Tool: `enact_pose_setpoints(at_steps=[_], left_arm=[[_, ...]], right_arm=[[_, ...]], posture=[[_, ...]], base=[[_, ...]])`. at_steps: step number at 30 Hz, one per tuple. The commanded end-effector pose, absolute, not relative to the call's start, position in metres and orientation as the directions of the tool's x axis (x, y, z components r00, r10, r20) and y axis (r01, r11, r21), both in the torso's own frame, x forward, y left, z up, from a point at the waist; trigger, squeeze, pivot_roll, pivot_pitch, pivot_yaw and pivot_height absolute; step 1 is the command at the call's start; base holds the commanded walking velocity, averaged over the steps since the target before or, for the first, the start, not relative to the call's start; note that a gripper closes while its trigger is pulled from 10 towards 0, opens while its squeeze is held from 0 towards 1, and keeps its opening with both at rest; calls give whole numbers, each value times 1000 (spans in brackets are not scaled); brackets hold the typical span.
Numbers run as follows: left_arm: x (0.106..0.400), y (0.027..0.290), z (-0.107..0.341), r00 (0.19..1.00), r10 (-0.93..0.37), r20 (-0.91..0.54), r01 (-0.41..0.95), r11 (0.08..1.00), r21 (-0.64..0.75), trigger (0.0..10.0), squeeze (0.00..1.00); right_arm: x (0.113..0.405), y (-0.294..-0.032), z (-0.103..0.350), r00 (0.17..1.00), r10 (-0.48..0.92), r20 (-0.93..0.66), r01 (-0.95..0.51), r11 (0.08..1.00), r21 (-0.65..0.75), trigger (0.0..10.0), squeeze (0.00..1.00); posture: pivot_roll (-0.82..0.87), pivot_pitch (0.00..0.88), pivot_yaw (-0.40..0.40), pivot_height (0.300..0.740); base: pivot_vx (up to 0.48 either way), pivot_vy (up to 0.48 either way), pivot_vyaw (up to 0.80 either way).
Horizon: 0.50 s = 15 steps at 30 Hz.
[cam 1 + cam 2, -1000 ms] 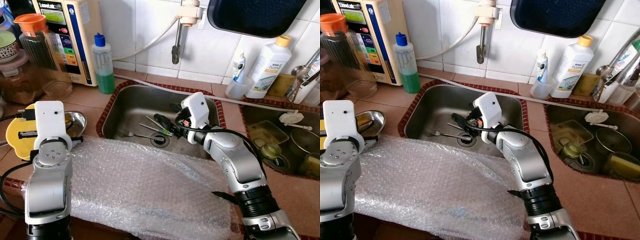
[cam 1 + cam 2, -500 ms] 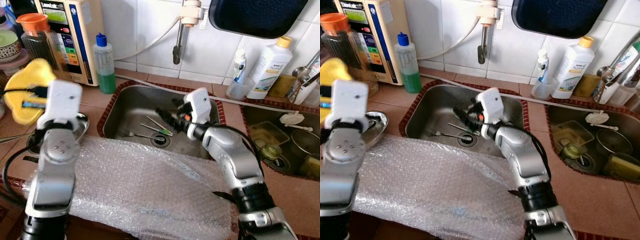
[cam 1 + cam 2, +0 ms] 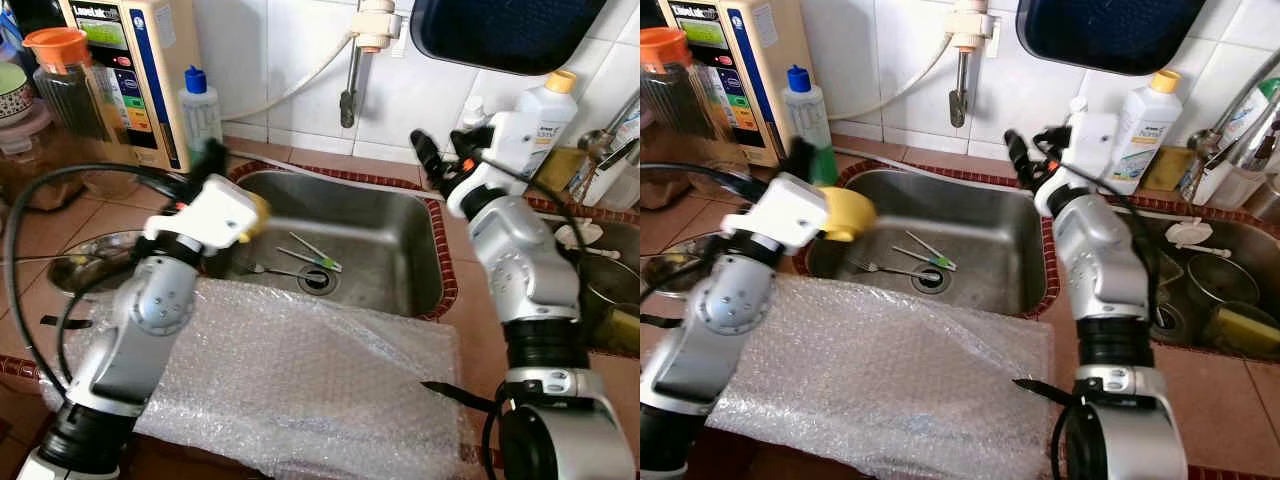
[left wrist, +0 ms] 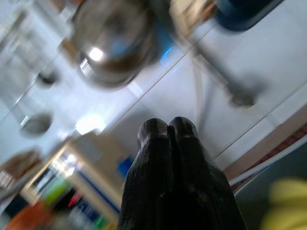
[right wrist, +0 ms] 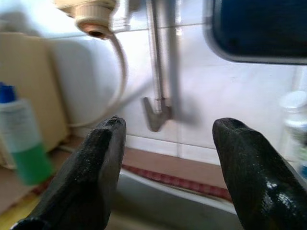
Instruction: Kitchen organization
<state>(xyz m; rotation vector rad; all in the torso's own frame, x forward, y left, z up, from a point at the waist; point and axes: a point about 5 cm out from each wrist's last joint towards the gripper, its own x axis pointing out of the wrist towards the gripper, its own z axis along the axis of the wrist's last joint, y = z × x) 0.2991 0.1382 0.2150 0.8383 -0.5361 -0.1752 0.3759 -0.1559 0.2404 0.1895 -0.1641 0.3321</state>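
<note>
Finding a fork [image 3: 268, 269] and two thin green-handled utensils [image 3: 312, 255] lying flat on the bottom of the steel sink [image 3: 390, 235], just left of the drain [image 3: 318, 281] — the fork nearest, the green ones just beyond it, none of them touching a gripper.

Hovering over the sink's left rim with the left gripper [image 4: 167, 125], fingers pressed tight together and gripping nothing at the tips, pointing up toward the tiled wall; a blurred yellow thing [image 3: 848, 213] by the wrist, loose over the sink.

Hanging above the far right corner of the sink with the right gripper [image 5: 170, 124], fingers spread wide and empty, facing the tap [image 3: 347, 95] on the wall.

Lying across the near counter, right up to the sink's near edge — a wide sheet of bubble wrap [image 3: 300, 370].

Standing at the far left: a green soap bottle [image 3: 805, 105], beside it a beige appliance [image 3: 125, 70] and a jar [image 3: 60, 75] with an orange lid; resting on the left counter, a shallow metal dish [image 3: 85, 265].

Standing far right behind the right arm, a white bottle [image 3: 540, 115].
</note>
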Motion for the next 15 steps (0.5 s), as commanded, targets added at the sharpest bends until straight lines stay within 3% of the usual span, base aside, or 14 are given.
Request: enact_pose_setpoints(at_steps=[1,4,14,15], left_arm=[[297,128,213,818,-441,370,-11,632,775,0,0],[296,125,209,796,-481,367,9,615,788,0,0],[302,139,206,839,-382,387,-62,640,766,0,0],[304,142,208,849,-349,396,-85,650,755,3020,0]], right_arm=[[380,-155,244,922,351,165,-377,911,168,10000,0],[382,-158,250,922,340,186,-368,919,145,10000,0],[381,-160,238,929,339,148,-360,921,151,10000,0],[380,-159,238,928,343,146,-363,919,150,10000,0]], posture=[[145,0,-68,740],[146,0,-69,740],[144,0,-70,740],[144,0,-70,740]], base=[[0,0,0],[0,0,0],[0,0,0],[0,0,0]])
